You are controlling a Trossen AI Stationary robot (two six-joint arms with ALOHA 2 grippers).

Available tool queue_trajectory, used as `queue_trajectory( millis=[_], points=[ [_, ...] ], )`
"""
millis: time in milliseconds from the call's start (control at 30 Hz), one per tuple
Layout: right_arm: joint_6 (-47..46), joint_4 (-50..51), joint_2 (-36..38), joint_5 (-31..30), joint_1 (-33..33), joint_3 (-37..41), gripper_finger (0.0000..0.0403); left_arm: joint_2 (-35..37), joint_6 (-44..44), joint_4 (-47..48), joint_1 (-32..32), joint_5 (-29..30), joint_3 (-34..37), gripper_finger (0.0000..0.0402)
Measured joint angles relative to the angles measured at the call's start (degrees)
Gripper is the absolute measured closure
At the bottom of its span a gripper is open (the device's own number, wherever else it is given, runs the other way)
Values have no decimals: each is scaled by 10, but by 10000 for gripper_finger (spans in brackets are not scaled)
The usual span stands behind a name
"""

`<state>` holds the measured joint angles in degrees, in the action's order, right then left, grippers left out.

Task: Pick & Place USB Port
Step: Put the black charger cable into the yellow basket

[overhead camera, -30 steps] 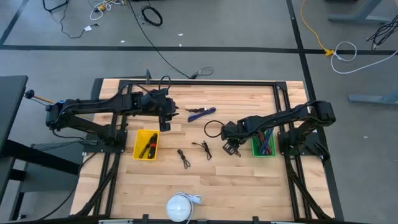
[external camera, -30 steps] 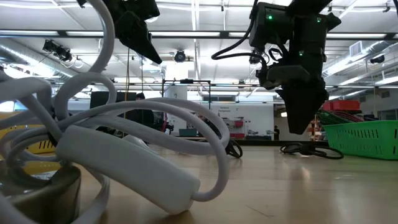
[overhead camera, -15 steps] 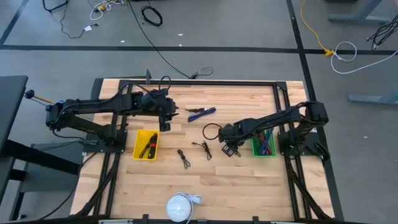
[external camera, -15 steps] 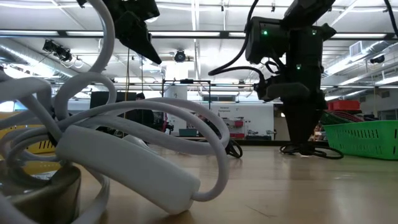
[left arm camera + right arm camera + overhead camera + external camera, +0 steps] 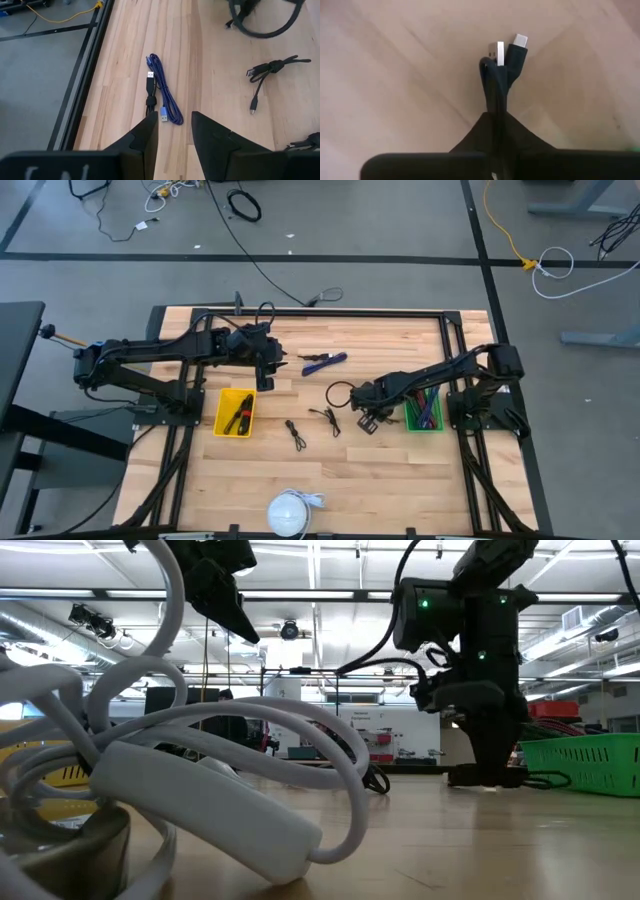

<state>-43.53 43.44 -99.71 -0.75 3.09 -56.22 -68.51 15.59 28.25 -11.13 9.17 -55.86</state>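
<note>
One black USB cable [image 5: 500,75] apparently pinched between right jaws.

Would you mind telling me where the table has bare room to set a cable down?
Bare wood lies between the white cable coil and the small black cables, and below the green bin. It is crowded between the yellow bin and the right gripper.

Matt pale wood table [image 5: 380,470] (fine grain); blue braided cable [image 5: 167,97].

Bright, even overhead strip lighting; soft, blurred close-up in right wrist view.
</note>
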Motion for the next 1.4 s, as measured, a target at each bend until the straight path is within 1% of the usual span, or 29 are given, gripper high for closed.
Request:
queue_trajectory(
  millis=[100,433,533,600,733,833,900,967,1067,1133,1200,1267,1400],
  points=[
    [0,16,9,3,0,-9,396,0,0,0,0,0,0,280],
    [22,78,50,-18,0,-59,401,0,-1,0,0,0,0,280],
    [40,83,75,-41,0,-79,401,0,-4,-2,0,0,0,280],
    [60,83,93,-70,0,-95,401,0,-11,-5,0,-3,0,280],
    [114,74,138,-137,-9,-136,402,0,-16,-36,0,-43,0,280],
    [171,36,172,-179,-13,-163,402,0,-28,-82,0,-72,0,280],
    [220,-20,196,-195,-14,-173,402,0,-34,-120,0,-86,0,280],
    [271,-88,217,-197,-14,-174,402,0,-44,-164,0,-103,0,280],
    [342,-193,236,-178,-14,-174,402,0,-59,-240,0,-137,0,280],
    [382,-249,238,-154,-14,-174,402,0,-64,-294,0,-166,0,280],
    [404,-283,237,-125,-14,-174,402,0,-64,-340,0,-189,0,280],
    [422,-316,233,-109,-14,-174,403,0,-70,-378,1,-199,0,280],
    [452,-380,232,-93,-14,-173,403,-1,-71,-414,1,-211,0,280]
  ],
)
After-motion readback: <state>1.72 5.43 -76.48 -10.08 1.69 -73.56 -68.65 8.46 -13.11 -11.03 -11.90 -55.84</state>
